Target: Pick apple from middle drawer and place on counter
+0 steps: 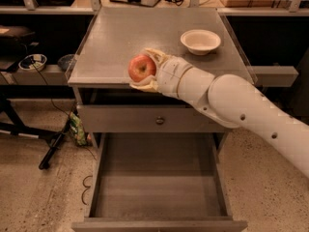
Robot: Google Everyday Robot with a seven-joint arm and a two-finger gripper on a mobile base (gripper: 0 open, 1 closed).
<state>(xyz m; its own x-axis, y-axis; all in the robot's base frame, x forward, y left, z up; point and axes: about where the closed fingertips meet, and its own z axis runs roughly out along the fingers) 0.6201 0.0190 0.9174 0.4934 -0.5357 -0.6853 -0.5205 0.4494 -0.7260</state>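
Note:
The red apple (141, 67) with a paler patch is held in my gripper (145, 71), whose pale fingers (155, 55) close around it from the right. It hangs over the front edge of the grey counter (120, 37), left of centre. The middle drawer (157, 178) stands pulled out below, its plank floor bare. My white arm reaches in from the lower right.
A white bowl (200, 41) sits on the counter at the back right. A shut drawer front with a round knob (160, 120) lies under the counter. Dark shelving with small bowls (33, 62) stands at the left. Cables and a black stand leg (53, 146) lie on the floor at the left.

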